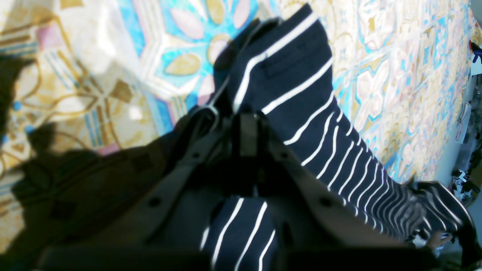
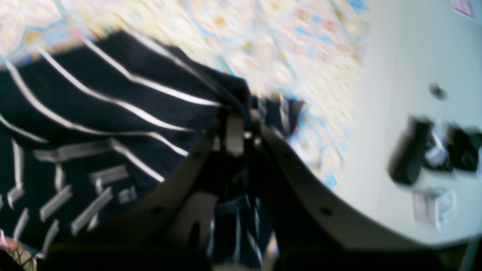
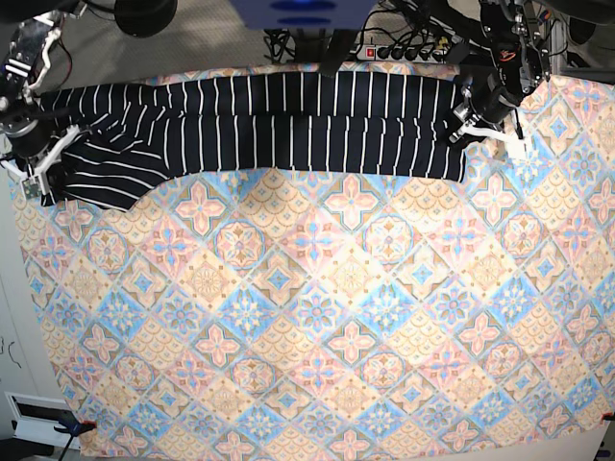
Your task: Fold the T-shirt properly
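The shirt point(image 3: 288, 120) lies stretched in a long dark band across the 12 o'clock edge of the tablecloth point(image 3: 327, 317), white stripes running across it. Most of the band is flat and fairly smooth; toward 9 o'clock it bunches, with a flap slanting down to about 8 o'clock where the stripes turn sideways.

The left gripper point(image 3: 478, 123) sits at the 2 o'clock end of the band, right at the shirt's edge. From its wrist camera, the gripper point(image 1: 246, 128) is pinched closed on a fold of the shirt point(image 1: 293, 98), with striped cloth rising ahead of the jaws and more of it trailing off toward 4 o'clock over the tablecloth point(image 1: 406, 75).

The right gripper point(image 3: 38, 163) is at the 9 o'clock end, over the bunched part. Its wrist camera is blurred, but the gripper point(image 2: 235, 131) is also closed on a gathered edge of the shirt point(image 2: 94, 124), the cloth hanging in loose folds toward 8 o'clock. Beyond it the tablecloth point(image 2: 263, 45) shows pale and smeared.

Both ends are held at once, with the band between them lying on the cloth.
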`<state>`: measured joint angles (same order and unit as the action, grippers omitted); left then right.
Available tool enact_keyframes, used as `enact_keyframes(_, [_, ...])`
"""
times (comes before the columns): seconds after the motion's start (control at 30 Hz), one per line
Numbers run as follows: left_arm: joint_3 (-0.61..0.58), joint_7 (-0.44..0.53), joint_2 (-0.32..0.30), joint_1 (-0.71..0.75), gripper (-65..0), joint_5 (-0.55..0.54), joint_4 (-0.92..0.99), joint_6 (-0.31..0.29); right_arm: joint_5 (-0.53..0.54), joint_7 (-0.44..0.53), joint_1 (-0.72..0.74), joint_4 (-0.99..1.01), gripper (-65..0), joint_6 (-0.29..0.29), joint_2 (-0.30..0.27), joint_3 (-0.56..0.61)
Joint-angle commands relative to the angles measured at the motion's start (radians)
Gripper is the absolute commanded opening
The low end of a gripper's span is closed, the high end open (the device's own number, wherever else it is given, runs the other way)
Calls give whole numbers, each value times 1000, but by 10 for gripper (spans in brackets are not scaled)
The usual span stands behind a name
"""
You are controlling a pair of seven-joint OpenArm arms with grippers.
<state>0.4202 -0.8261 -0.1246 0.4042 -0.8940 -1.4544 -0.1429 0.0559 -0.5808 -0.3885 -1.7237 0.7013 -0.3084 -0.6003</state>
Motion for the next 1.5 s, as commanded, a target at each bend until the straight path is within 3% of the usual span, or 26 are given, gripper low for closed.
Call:
enact_keyframes(0.0, [3, 0, -8, 3, -650, 31, -2, 25, 42, 17, -16, -46, -646, -3, -19, -19])
enact_keyframes(0.23, [3, 3, -8, 3, -650, 31, -2, 25, 226, -72, -163, -178, -647, -3, -22, -140])
enact_keyframes(0.47, [3, 3, -8, 3, -650, 31, -2, 25, 239, -72, -293, -204, -647, -3, -24, -145])
enact_keyframes(0.57, [3, 3, -8, 3, -650, 31, -2, 25, 206, -72, -298, -200, -644, -3, -21, -117])
enact_keyframes(0.7, [3, 3, -8, 3, -650, 31, -2, 25, 55, -71, -295, -170, -643, -3, -21, -10])
enact_keyframes(0.9, [3, 3, -8, 3, -650, 31, -2, 25, -144, -64, -142, -19, -641, -3, 13, 75])
enact_keyframes(1.2, [3, 3, -8, 6, -650, 31, -2, 25, -153, -63, -65, -46, -495, -3, 33, -27])
enact_keyframes(1.3, [4, 3, -8, 5, -650, 31, -2, 25, -121, -49, -65, -92, -476, -3, 56, -91])
enact_keyframes(1.47, [4, 3, -8, 5, -650, 31, -2, 25, 61, -14, -74, -164, -477, -3, 65, -125])
